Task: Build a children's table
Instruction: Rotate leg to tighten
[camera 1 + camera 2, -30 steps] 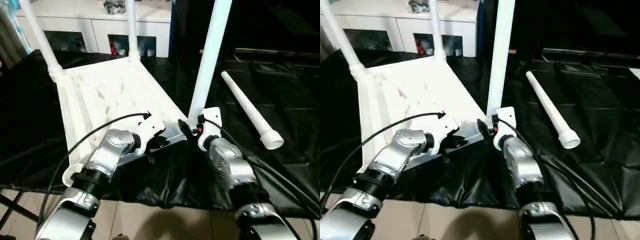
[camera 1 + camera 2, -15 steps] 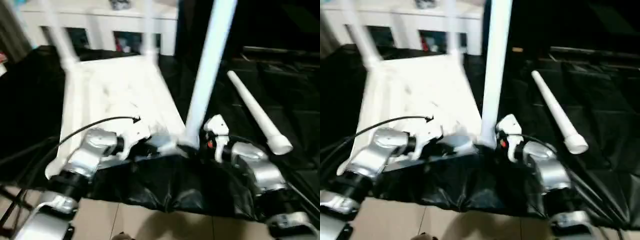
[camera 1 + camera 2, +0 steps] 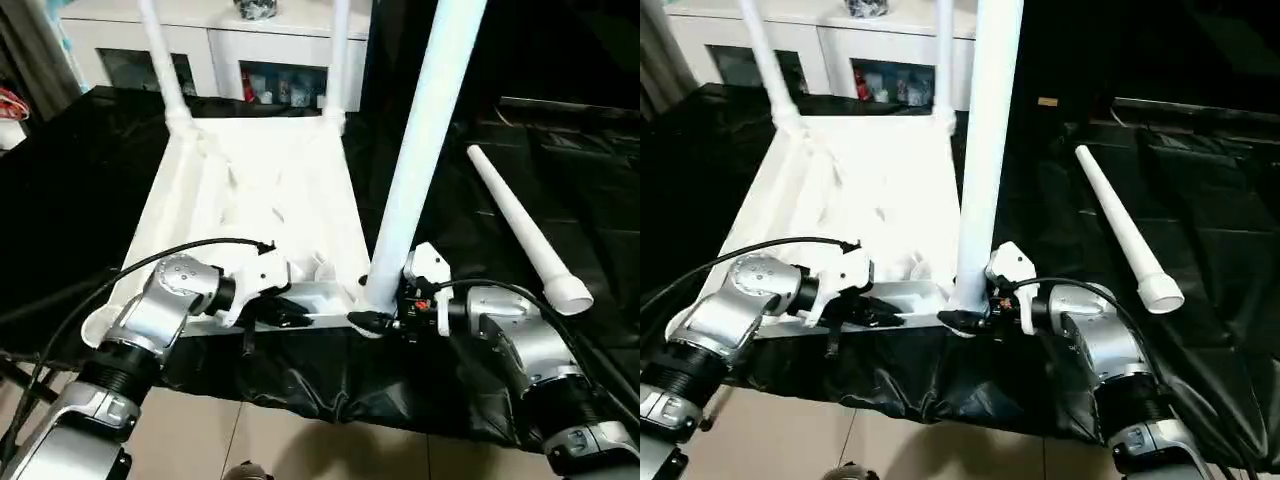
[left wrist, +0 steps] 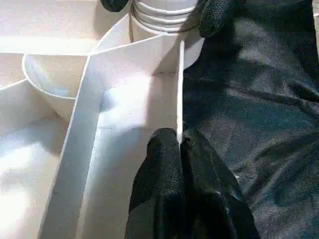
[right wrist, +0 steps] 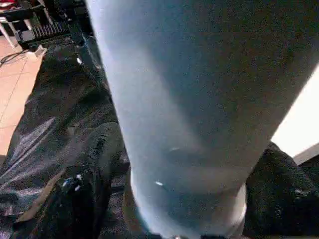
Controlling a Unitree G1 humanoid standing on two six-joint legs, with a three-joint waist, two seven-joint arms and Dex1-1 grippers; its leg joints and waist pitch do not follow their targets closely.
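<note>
Swung round since a second ago: right pincer (image 3: 965,322) now straddling near leg (image 3: 420,160), left pincer (image 4: 178,144) pinching upturned table (image 3: 255,195) rim; three legs in, fourth leg (image 3: 520,225) lying on worktop (image 3: 70,190)

Table upside down, one leg apart

Your children's table (image 3: 255,195) lies on the desk (image 3: 80,160) before the cabinet (image 3: 230,55); right of it lies the loose leg (image 3: 520,225).

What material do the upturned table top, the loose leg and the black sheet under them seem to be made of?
Table top: probably moulded plastic, matt white, judging by its thin ribs and rim.
Loose leg: likely the same plastic; its open end looks hollow.
Black sheet: seemingly thin plastic film, glossy, creased and crumpled at the near edge.
</note>
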